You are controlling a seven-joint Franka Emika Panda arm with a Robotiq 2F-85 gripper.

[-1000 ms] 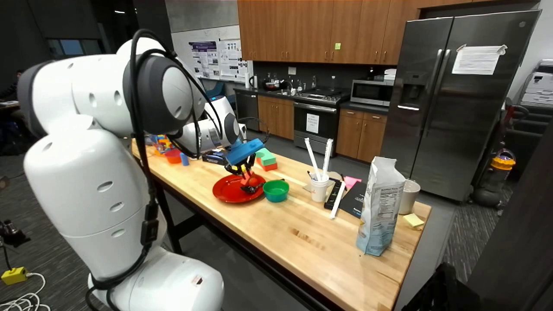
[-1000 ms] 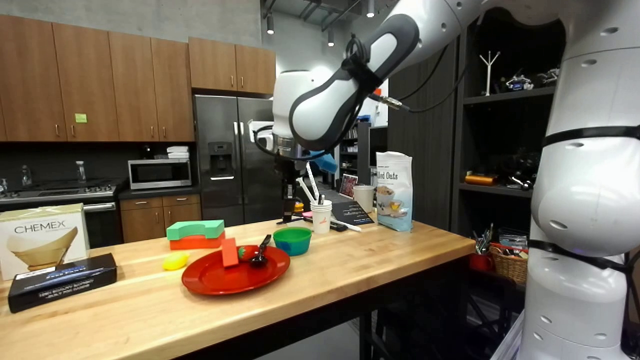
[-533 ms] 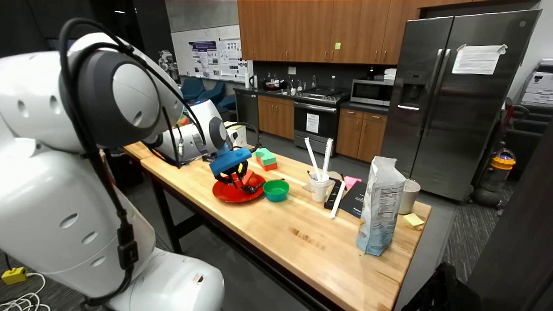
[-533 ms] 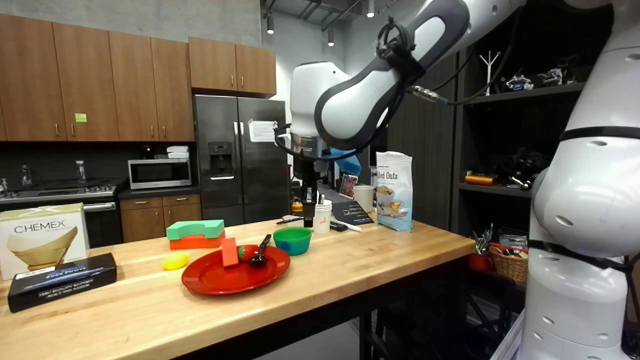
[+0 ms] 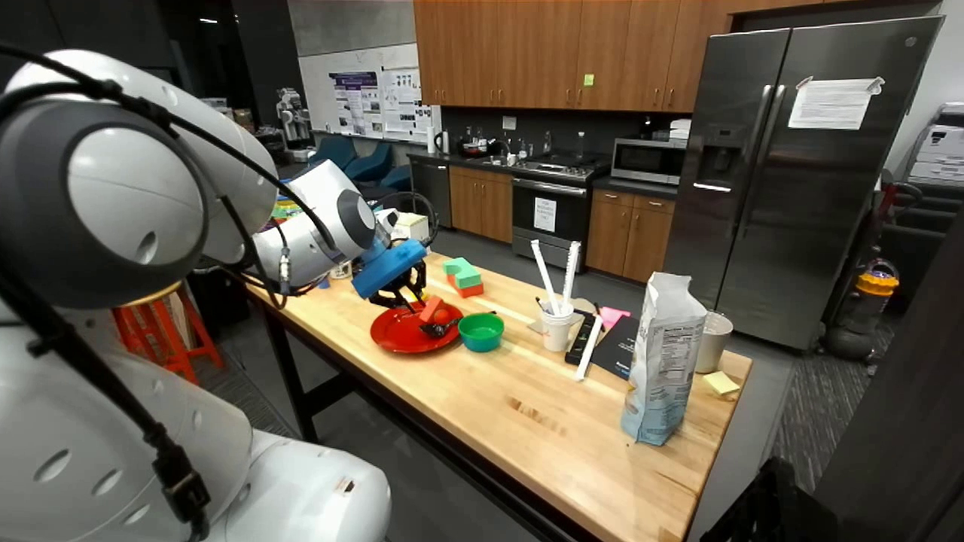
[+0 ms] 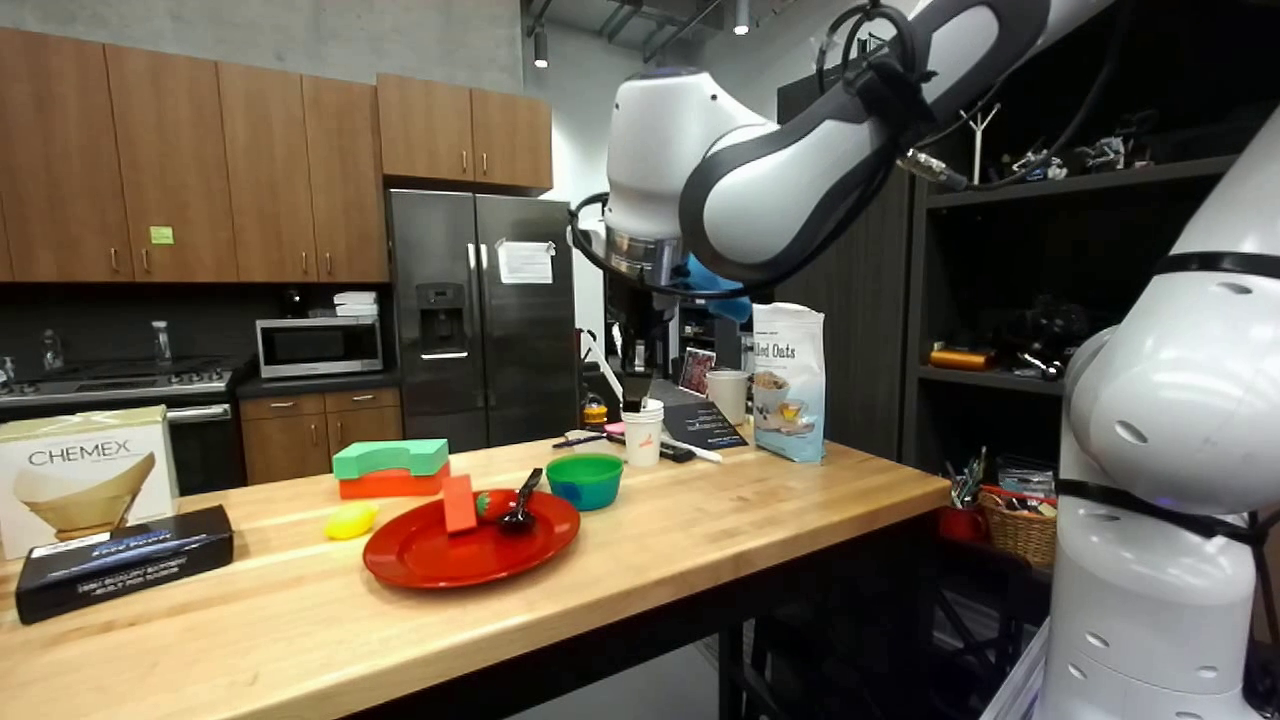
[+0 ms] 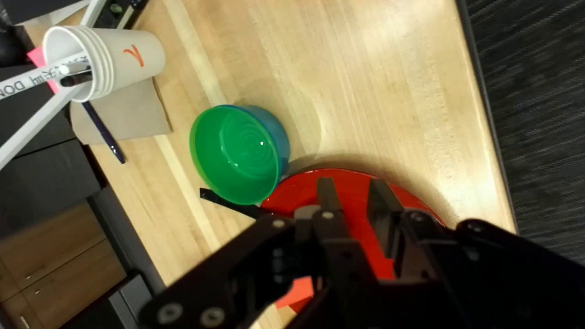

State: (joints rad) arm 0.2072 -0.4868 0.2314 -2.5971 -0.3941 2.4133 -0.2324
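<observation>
as tool (image 7: 353, 187), jaws parted, hangs near red plate (image 6: 470, 560) — green bowl (image 7: 240, 155) alongside

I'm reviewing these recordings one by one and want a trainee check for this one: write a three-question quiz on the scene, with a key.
1. Multiple choice: which of these lies on the red plate?
a) Chemex box
b) black utensil
c) white paper cup

2. True or false: the hand is gripping the black utensil.

3. Put in order, left to right, as seen in both exterior views: green bowl, oats bag, red plate.

Key:
1. b
2. False: in the wrist view its fingers stand apart, with the red plate showing between them.
3. Red plate, green bowl, oats bag.
</observation>
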